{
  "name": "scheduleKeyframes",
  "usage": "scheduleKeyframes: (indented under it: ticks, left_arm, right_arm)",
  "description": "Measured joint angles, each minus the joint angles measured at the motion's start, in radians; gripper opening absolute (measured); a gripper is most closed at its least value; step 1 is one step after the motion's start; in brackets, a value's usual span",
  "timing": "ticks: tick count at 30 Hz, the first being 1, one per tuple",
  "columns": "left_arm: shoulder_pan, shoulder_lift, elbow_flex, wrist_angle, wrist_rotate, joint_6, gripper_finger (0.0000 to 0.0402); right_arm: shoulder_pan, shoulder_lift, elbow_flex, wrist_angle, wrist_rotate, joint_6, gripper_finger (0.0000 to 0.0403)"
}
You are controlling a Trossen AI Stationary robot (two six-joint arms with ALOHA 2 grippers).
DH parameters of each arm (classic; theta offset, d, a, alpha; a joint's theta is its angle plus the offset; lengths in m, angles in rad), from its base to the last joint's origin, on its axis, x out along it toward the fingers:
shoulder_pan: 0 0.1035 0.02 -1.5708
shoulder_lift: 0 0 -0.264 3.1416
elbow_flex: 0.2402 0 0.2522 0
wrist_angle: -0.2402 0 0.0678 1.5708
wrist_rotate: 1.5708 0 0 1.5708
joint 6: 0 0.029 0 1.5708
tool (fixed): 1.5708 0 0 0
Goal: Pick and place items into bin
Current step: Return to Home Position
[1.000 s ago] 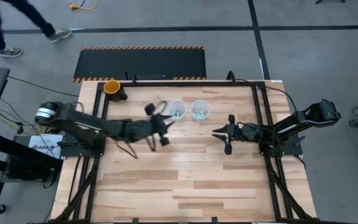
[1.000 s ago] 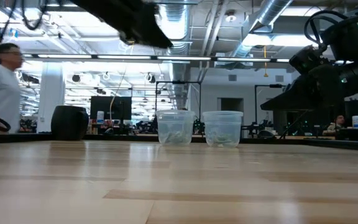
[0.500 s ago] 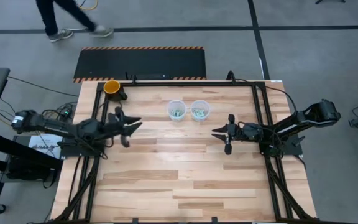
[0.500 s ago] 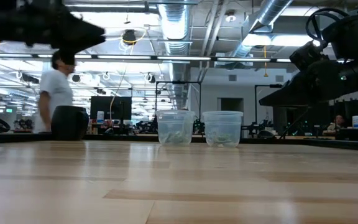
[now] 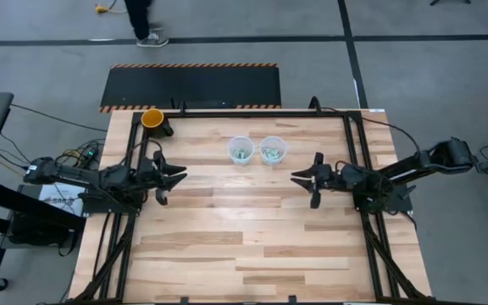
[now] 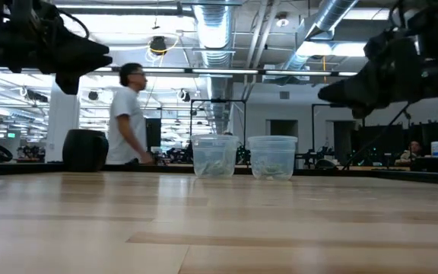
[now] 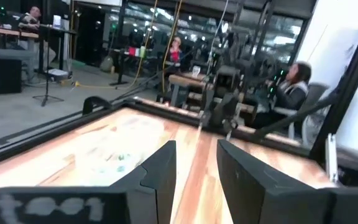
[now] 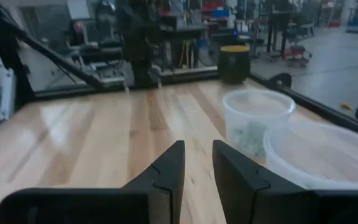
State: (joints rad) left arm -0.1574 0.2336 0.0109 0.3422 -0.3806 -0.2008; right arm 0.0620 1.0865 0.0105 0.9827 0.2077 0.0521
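Two clear plastic cups, the left cup (image 5: 241, 150) and the right cup (image 5: 273, 150), stand upright side by side on their bases near the table's far middle. They show again in the low view (image 6: 214, 156) (image 6: 272, 157). Small pale green-and-white pieces (image 5: 242, 154) (image 8: 248, 134) lie in their bottoms. My left gripper (image 5: 182, 174) (image 7: 196, 144) hovers open near the table's left edge, pointing right. My right gripper (image 5: 295, 179) (image 8: 197, 144) hovers right of the cups, pointing left, with a narrow gap between its fingers. Both are empty.
An orange cup (image 5: 152, 118) stands at the table's far left corner, dark in the low view (image 6: 86, 150). A person (image 6: 131, 114) walks behind the far edge. Bare wooden tabletop (image 5: 235, 237) stretches across the middle and near side.
My left arm has drawn back from beside the left cup toward the table's left edge and now hovers there. The cups have stayed where they were. A person has walked rightward behind the table.
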Motion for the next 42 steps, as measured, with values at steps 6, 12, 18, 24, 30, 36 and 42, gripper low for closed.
scheduleKeyframes:
  ticks: [6, 12, 18, 24, 30, 36, 42]
  left_arm:
    - [-0.001, -0.005, -0.001, -0.088, -0.097, 0.017, 0.0104]
    - [-0.001, -0.005, -0.001, -0.184, -0.23, 0.011, 0.0104]
    - [-0.001, -0.005, -0.002, -0.213, -0.217, 0.005, 0.0104]
    - [-0.001, -0.005, -0.003, -0.217, -0.215, 0.052, 0.0104]
    - [0.001, -0.005, -0.003, -0.177, -0.222, 0.097, 0.0104]
    - [0.001, -0.005, -0.003, -0.15, -0.227, 0.132, 0.0104]
    - [0.002, -0.005, -0.003, -0.23, -0.226, 0.106, 0.0104]
  right_arm:
    - [0.06, -0.179, -0.001, -0.1, 0.0, -0.011, 0.0075]
    - [0.135, -0.411, 0.0, -0.232, 0.001, -0.082, 0.0075]
    - [0.159, -0.705, 0.0, -0.489, 0.107, -0.118, 0.0075]
    - [0.16, -0.998, 0.0, -0.804, 0.264, -0.151, 0.0075]
    - [0.16, -1.08, 0.0, -0.917, 0.348, -0.152, 0.0075]
    - [0.159, -1.028, 0.001, -0.919, 0.345, -0.046, 0.0075]
    - [0.159, -1.015, 0.001, -0.92, 0.344, -0.045, 0.0075]
